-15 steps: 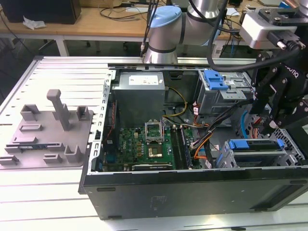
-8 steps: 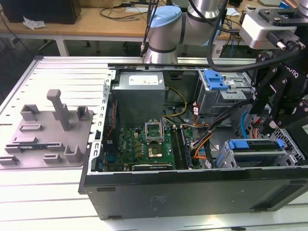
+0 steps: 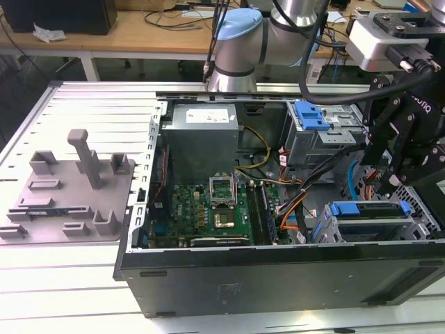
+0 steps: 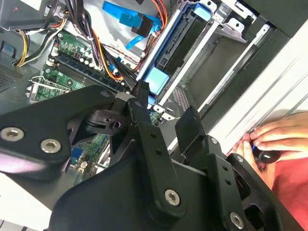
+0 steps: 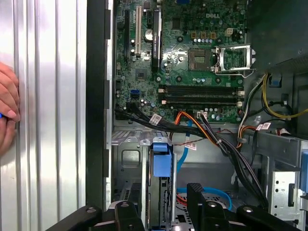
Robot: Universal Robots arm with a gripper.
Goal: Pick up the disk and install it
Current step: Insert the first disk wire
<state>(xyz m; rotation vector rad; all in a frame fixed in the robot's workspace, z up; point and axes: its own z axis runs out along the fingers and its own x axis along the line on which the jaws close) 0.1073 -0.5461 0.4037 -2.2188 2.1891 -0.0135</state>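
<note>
The gripper point(image 4: 166, 103) is open: its two black fingers point(image 5: 196, 192) stand apart with nothing clamped between them. In the exterior view it hangs just above the drive cage point(image 3: 424, 216) at the exterior view's right, inside the open computer case point(image 3: 278, 278). The fingers do not touch the cage.

The disk point(image 3: 374, 211) sits in this drive cage, with its blue carrier frame showing at both ends. In the first wrist view the blue end of the carrier lies in line with the gap between the fingers.

Beyond the cage, a cable bundle point(image 5: 216, 139) of black, orange and yellow wires crosses toward the motherboard point(image 5: 192, 62), which lies flat on the case floor. The grey power supply box point(image 3: 201, 136) occupies the far corner of the case.

The case rests on a ribbed metal table point(image 3: 97, 104). A grey fixture plate point(image 3: 69, 188) lies on the table at the exterior view's left, right beside the case. A person's hand point(image 4: 274, 139) rests on the table beside the case.
</note>
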